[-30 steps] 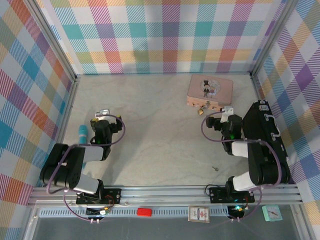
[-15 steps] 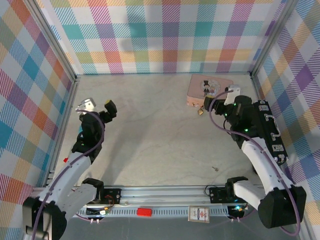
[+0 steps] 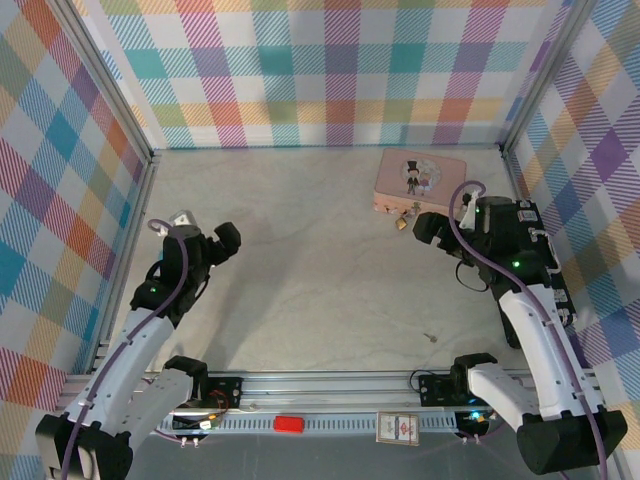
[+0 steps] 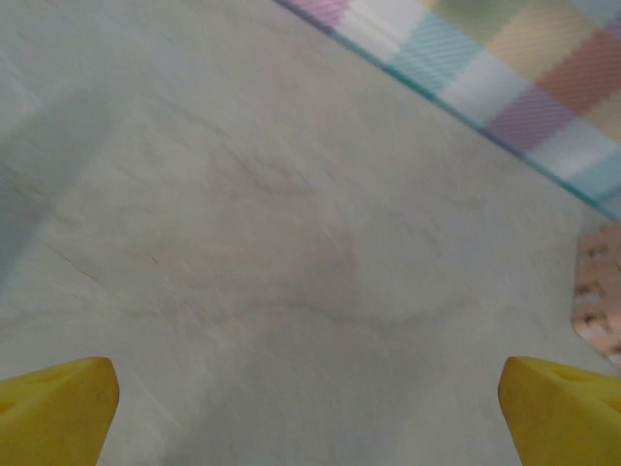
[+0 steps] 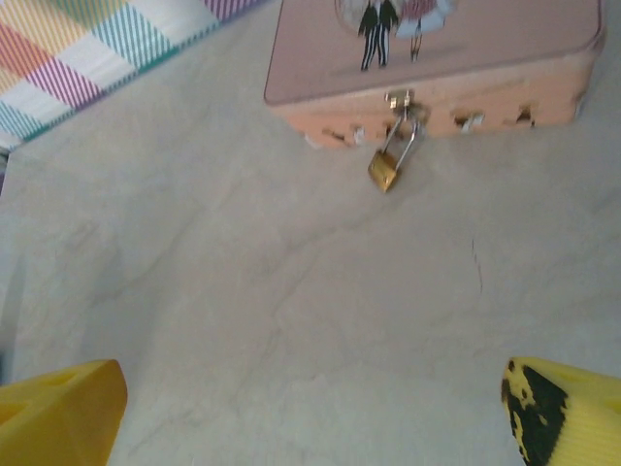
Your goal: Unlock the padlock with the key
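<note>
Padlock [image 5: 385,172] — brass body, silver shackle, hooked through the clasp [image 5: 398,99] of the pink tin [image 5: 437,58]. It lies ahead of the right fingers [image 5: 63,408], which are spread wide, empty and well short of it.
Key [image 3: 430,337] — on the table [image 3: 320,270] toward the near edge, apart from either arm.
Left fingers [image 4: 58,403] — spread wide, holding nothing, over bare table.

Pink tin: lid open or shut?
Shut. On the pink tin the lid lies flat on the base, and the padlock hangs from the front clasp.
</note>
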`<state>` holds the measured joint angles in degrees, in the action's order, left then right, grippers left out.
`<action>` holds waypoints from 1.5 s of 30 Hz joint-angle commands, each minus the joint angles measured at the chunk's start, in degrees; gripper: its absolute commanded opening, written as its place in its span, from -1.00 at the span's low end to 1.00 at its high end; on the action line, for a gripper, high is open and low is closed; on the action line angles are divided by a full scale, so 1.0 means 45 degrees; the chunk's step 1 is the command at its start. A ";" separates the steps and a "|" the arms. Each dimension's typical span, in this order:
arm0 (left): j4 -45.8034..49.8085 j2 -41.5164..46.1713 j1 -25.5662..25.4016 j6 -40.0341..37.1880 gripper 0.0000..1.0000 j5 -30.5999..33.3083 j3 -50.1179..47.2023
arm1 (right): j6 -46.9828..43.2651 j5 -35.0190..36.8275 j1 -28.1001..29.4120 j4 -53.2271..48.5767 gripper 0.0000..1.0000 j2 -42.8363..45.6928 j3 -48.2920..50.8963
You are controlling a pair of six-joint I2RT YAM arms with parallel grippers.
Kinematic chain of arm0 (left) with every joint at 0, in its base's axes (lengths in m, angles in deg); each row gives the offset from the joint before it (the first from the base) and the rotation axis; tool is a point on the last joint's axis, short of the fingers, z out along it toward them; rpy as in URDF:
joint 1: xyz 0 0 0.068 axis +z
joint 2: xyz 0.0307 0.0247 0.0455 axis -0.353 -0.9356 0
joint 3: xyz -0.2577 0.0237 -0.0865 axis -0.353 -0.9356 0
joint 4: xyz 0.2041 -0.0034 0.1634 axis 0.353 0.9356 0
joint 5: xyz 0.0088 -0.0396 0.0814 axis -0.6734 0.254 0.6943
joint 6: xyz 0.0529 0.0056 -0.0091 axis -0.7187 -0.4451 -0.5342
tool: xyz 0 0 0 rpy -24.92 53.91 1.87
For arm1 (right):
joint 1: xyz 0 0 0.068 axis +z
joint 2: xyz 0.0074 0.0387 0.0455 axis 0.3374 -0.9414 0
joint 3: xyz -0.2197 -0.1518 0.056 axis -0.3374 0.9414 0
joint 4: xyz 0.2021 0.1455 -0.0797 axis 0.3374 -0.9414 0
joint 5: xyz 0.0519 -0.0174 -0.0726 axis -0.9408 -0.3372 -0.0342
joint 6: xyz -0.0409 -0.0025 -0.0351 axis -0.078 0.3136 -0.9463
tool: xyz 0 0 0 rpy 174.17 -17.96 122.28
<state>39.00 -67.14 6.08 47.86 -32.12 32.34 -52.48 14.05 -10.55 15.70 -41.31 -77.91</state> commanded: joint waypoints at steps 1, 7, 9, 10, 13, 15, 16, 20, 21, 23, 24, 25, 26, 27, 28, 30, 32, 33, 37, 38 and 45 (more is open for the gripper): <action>0.0603 -0.0532 -0.0554 -0.0423 1.00 -0.1458 -0.0281 | 0.0462 -0.0484 0.0755 -0.2541 0.98 -0.0168 -0.0357; 0.0157 -0.1515 -0.2453 -0.1174 1.00 -0.0743 -0.0463 | 0.2381 0.0648 0.3233 -0.4214 0.97 -0.0220 0.0532; -0.0451 -0.1563 -0.2633 -0.1273 1.00 -0.0981 -0.0811 | 0.2966 0.0809 0.3781 -0.4612 0.92 -0.0190 0.0894; -0.0697 -0.1530 -0.2720 -0.1337 1.00 -0.1061 -0.1035 | 0.3311 0.0931 0.4023 -0.4854 0.89 -0.0197 0.1075; -0.2205 -0.1370 -0.2893 -0.1499 1.00 -0.1042 -0.1840 | 0.4145 0.1227 0.4582 -0.5424 0.75 -0.0207 0.1786; -0.2850 -0.1235 -0.2955 -0.1684 1.00 -0.0992 -0.2276 | 0.4797 0.1195 0.4709 -0.5540 0.64 -0.0134 0.2449; -0.3043 -0.1171 -0.2983 -0.1823 1.00 -0.1001 -0.2426 | 0.5207 0.1258 0.4754 -0.5567 0.57 -0.0013 0.2811; -0.2843 -0.0821 -0.3022 -0.1921 1.00 -0.0789 -0.2472 | 0.6874 0.1840 0.4796 -0.5700 0.37 0.0376 0.3945; -0.2867 -0.0685 -0.3018 -0.1856 1.00 -0.0748 -0.2578 | 0.7264 0.2091 0.4798 -0.5723 0.30 0.0395 0.4140; -0.2882 -0.0430 -0.3027 -0.1794 1.00 -0.0734 -0.2738 | 0.7947 0.2512 0.4798 -0.5618 0.16 0.0392 0.4444; -0.2872 -0.0329 -0.3027 -0.1750 1.00 -0.0747 -0.2792 | 0.8293 0.2743 0.4798 -0.5479 0.09 0.0350 0.4664; -0.2852 -0.0278 -0.3024 -0.1711 1.00 -0.0744 -0.2816 | 0.8639 0.2881 0.4798 -0.5321 0.02 0.0282 0.4861; -0.2851 -0.0248 -0.3030 -0.1692 1.00 -0.0764 -0.2817 | 0.8895 0.2938 0.4798 -0.5084 -0.02 0.0238 0.5088; -0.2885 -0.0257 -0.3026 -0.1679 1.00 -0.0853 -0.2836 | 0.9179 0.2963 0.4798 -0.4781 -0.06 0.0189 0.5328; -0.2899 -0.0286 -0.3045 -0.1643 1.00 -0.0940 -0.2817 | 0.9491 0.2971 0.4798 -0.4499 -0.09 0.0113 0.5560; -0.2904 -0.0354 -0.3046 -0.1633 1.00 -0.1066 -0.2778 | 0.9830 0.2937 0.4798 -0.3920 -0.14 0.0004 0.5922; -0.2899 -0.0379 -0.3047 -0.1595 1.00 -0.1119 -0.2778 | 1.0028 0.2988 0.4798 -0.3558 -0.20 -0.0216 0.6081; -0.2898 -0.0382 -0.3046 -0.1583 1.00 -0.1136 -0.2778 | 1.0047 0.3067 0.4798 -0.3435 -0.22 -0.0339 0.6105; -0.2909 -0.0367 -0.3047 -0.1586 1.00 -0.1214 -0.2758 | 1.0036 0.3485 0.4798 -0.3341 -0.29 -0.0881 0.5976; -0.2894 -0.0332 -0.3042 -0.1589 1.00 -0.1224 -0.2758 | 1.0018 0.3610 0.4798 -0.3341 -0.30 -0.0973 0.5941; -0.2994 0.0057 -0.3047 -0.1585 1.00 -0.1236 -0.2894 | 1.0294 0.3888 0.4794 -0.3184 -0.40 -0.1300 0.5891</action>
<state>26.68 -68.32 -7.01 40.61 -37.13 20.54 -8.26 30.00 10.74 1.47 -46.73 -50.74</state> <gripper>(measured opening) 0.998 0.304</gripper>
